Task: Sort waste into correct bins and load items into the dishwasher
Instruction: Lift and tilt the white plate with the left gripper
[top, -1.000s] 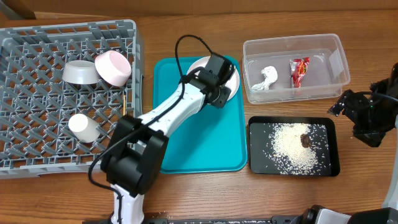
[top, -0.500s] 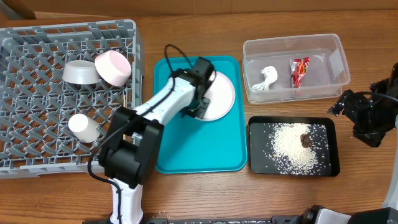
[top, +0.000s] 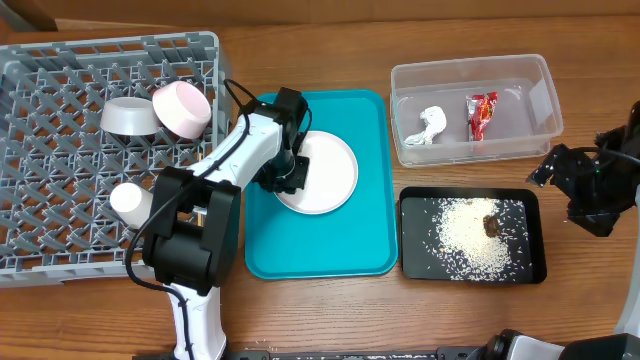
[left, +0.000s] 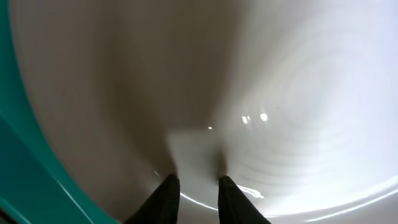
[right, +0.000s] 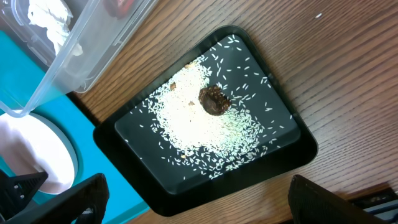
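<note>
The left arm stretched from its base at the bench's (top: 330, 310) near edge up across the corner of the rack (top: 60, 80), wrist turned down. In the rack, left of its end effector (top: 287, 175), sat the cup (top: 135, 205), the grey bowl (top: 128, 116) and the pink bowl (top: 182, 108). The fingers stood almost closed, at the plate's (top: 325, 170) left rim over the teal tray (top: 300, 240). Well to the right, the tub (top: 545, 100) held the tissue (top: 428, 125) and wrapper (top: 480, 113). The black tray (top: 410, 260) held rice (top: 465, 245) and the lump (top: 492, 225). The right arm was folded at the far right. Its end effector (right: 198, 183) was spread wide and empty, with the black tray just to its left.
</note>
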